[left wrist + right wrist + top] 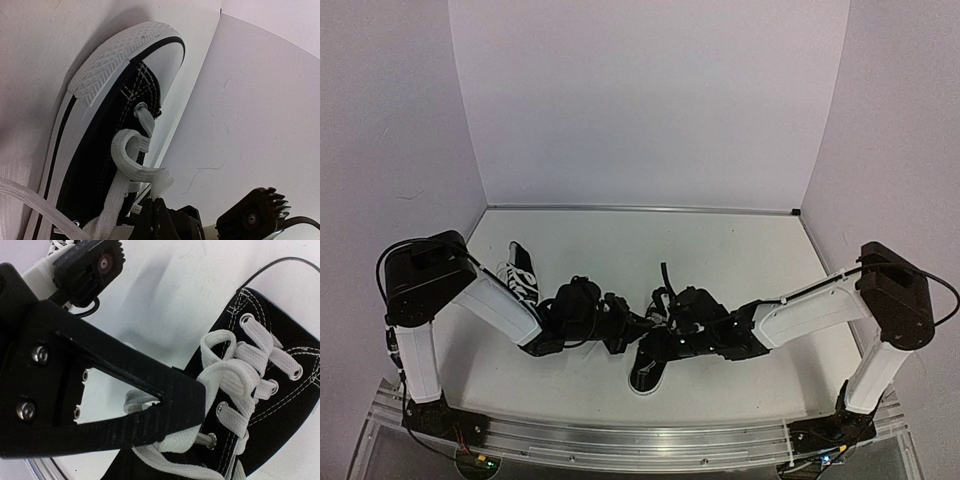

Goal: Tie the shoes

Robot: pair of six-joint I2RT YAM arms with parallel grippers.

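Black canvas with white rubber edging is seen closest to the arm bases: one shoe is lying on the bench, in the middle and near the front edge. Just beyond it, the two grippers are brought together over its laced part.

The left gripper is closed tight. In the left wrist view, the end of a curled white lace is pinched at its tips, beside the ribbed toe of the shoe.

The right gripper is placed against the same shoe from the other side. In the right wrist view, one of its fingers is laid across the eyelets, and a lace loop is pressed by its tip. It cannot be told whether the lace is really held there.

Farther back on the left, a second shoe is lying beside the left arm, well apart from the first. A white back wall is seen behind the bench.
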